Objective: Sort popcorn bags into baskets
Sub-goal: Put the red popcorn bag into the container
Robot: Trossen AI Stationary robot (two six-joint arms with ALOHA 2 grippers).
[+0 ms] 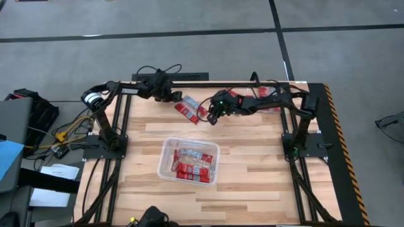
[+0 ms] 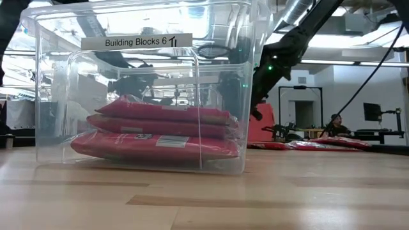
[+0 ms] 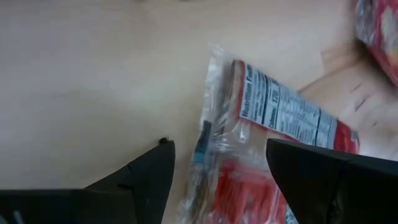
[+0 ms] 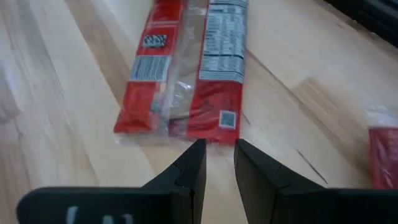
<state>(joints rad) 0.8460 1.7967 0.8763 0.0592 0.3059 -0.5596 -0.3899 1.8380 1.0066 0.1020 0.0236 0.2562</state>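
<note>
Several popcorn bags already in tub; left gripper, fingers open, straddles a packet—next: close; right gripper, fingers narrowly parted, empty, nears the same packet.

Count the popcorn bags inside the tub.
3 show, stacked flat in the clear tub: bottom bag, middle bag, top bag. Others may be hidden behind them.
</note>
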